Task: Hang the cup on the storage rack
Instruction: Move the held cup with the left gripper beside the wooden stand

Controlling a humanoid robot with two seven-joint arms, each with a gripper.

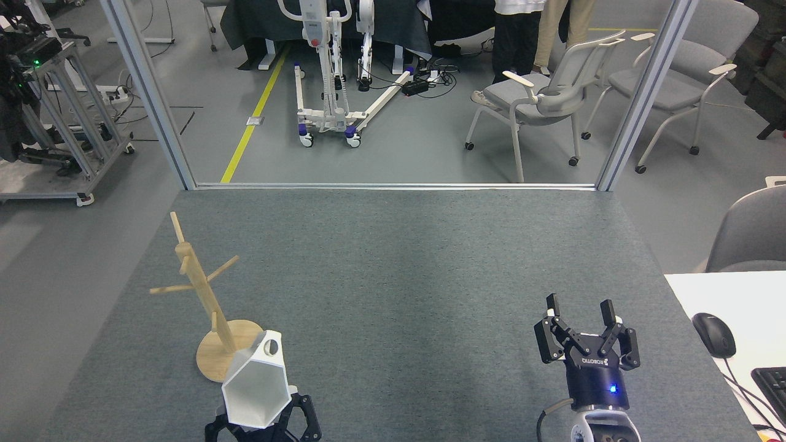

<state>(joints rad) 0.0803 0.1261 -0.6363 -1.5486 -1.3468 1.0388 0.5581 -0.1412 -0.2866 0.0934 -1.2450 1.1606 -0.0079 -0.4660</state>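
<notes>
The white faceted cup (255, 390) tilts with its hexagonal mouth toward me, its pierced tab at the top. My left gripper (261, 423) at the bottom edge is shut on the cup's base. The cup overlaps the right edge of the round base of the storage rack (202, 301), a light wooden post with angled pegs standing at the left of the table. My right gripper (580, 307) is at the lower right, open, with nothing between its fingers.
The grey felt table (393, 258) stretches between rack and right arm. A white desk with a black mouse (714, 333) and keyboard (772, 387) borders the right. Chairs (540, 98) and a wheeled frame (331, 92) stand beyond the far edge.
</notes>
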